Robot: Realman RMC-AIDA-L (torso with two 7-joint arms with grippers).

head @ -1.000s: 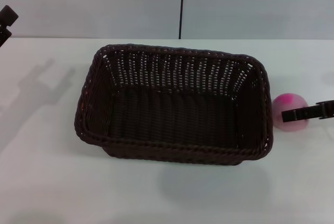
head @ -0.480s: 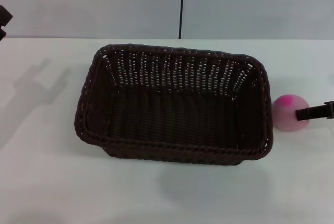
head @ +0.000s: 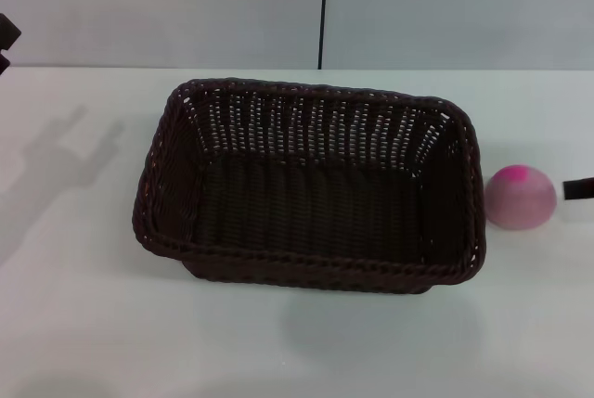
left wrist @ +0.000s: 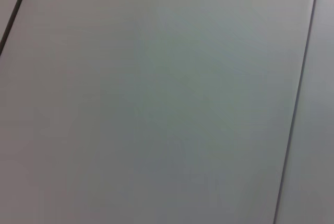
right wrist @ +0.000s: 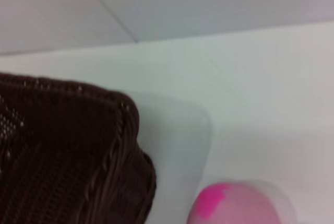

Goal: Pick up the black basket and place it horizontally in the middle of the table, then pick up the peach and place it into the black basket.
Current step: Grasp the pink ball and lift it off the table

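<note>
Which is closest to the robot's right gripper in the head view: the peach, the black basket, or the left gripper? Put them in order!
From the right gripper at the right edge:
1. The peach, right beside it.
2. The black basket, in the middle of the table.
3. The left gripper, far left edge.

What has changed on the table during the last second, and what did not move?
The right claw has drawn back from the small round pink peach toward the right edge of the head view; only its tip shows. The left claw has slipped further off the left edge. The large dark woven wicker basket and the peach stayed in place on the white table.
</note>
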